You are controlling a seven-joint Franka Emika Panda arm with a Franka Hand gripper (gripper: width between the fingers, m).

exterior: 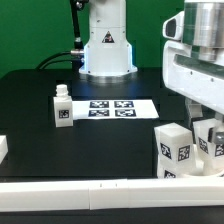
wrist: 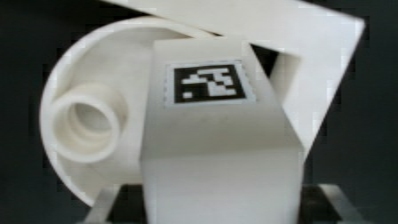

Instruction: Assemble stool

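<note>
Close before my claw (exterior: 203, 118) is a chunky white plastic leg with a square tag (wrist: 222, 140). The white round plastic disc seat (wrist: 80, 90) is just behind it. I'm gripping the leg.

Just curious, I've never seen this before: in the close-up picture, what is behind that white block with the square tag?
Behind the leg is the stool's round seat, with one socket showing. The leg covers the rest of the seat, so any other sockets cannot be seen.
</note>
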